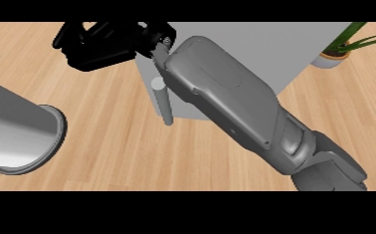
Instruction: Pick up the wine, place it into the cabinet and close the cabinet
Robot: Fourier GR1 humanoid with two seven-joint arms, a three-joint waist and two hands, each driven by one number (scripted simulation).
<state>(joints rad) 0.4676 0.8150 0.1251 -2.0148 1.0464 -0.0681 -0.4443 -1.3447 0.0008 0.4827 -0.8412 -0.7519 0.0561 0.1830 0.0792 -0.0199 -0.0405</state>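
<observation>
So, right hand point(110, 44) is reaching to top left, past grey cabinet point(294, 54), fingers curled; we cannot tell whether it is holding anything. Wine not showing anywhere, maybe hidden by hand or forearm. Left hand not showing. Grey cylinder point(29, 133) lying on floor at left. We are judging bottle heavy, rigid, slick, breakable: take it round body, low.

obstacles: cabinet point(294, 54), its handle point(163, 103) (upright), plant point(339, 49) far right | free: bare floor lower centre
</observation>
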